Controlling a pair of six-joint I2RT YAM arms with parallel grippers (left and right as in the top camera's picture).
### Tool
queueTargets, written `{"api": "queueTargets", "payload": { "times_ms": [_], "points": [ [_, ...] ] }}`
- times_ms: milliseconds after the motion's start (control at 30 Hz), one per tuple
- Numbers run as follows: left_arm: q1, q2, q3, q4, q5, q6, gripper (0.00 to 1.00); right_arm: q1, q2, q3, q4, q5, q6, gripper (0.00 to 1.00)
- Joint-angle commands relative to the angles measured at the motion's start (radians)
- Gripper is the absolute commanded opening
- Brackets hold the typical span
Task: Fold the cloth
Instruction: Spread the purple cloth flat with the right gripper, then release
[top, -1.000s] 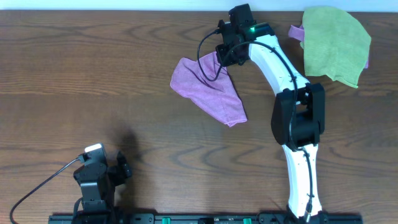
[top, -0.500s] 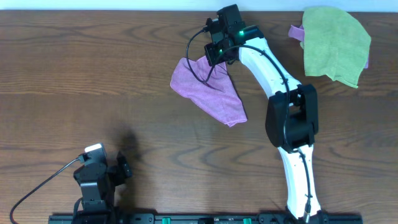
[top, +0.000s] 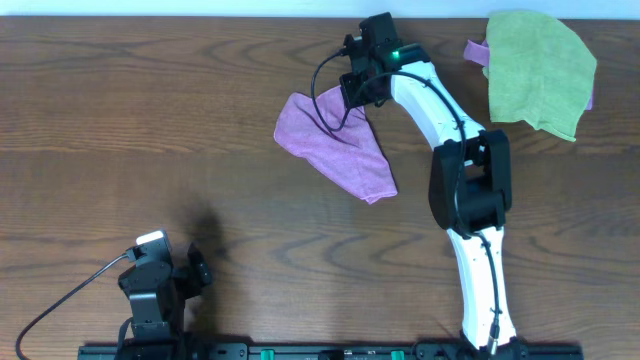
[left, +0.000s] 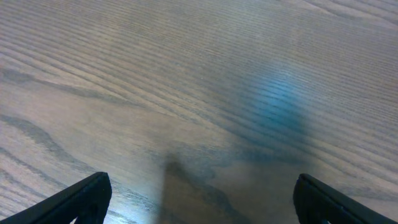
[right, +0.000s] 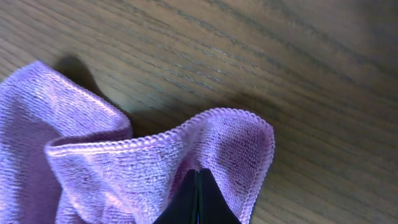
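Observation:
A purple cloth (top: 335, 150) lies crumpled on the wooden table, right of centre toward the back. My right gripper (top: 356, 95) is at the cloth's upper right corner. In the right wrist view its fingers (right: 198, 177) are pressed together, with a raised fold of the purple cloth (right: 124, 180) puckered around their tips. My left gripper (top: 196, 270) rests at the front left, far from the cloth. In the left wrist view its fingers (left: 199, 202) are wide apart over bare wood.
A green cloth (top: 538, 70) lies at the back right, with a purple cloth edge (top: 476, 50) sticking out from under its left side. The table's far edge runs just behind my right gripper.
My right gripper swung left along the purple cloth's top edge, then came back slightly right. The cloth's outline stays about the same. The left arm has not moved.

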Motion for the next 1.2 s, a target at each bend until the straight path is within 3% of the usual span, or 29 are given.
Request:
{"api": "queueTargets", "payload": {
  "times_ms": [0,400,667,1167],
  "points": [
    [0.003,-0.006,-0.008,-0.002,0.000,-0.007,0.95,-0.004,0.025,0.019,0.000,0.003,0.014,0.01],
    [0.003,-0.006,-0.008,-0.002,0.000,-0.007,0.95,-0.004,0.085,0.019,0.004,0.018,0.015,0.01],
    [0.003,-0.006,-0.008,-0.002,0.000,-0.007,0.95,-0.010,0.124,0.019,0.017,0.206,0.060,0.01],
    [0.003,-0.006,-0.008,-0.002,0.000,-0.008,0.95,-0.145,0.124,0.019,0.031,0.256,0.146,0.01]
  ]
}}
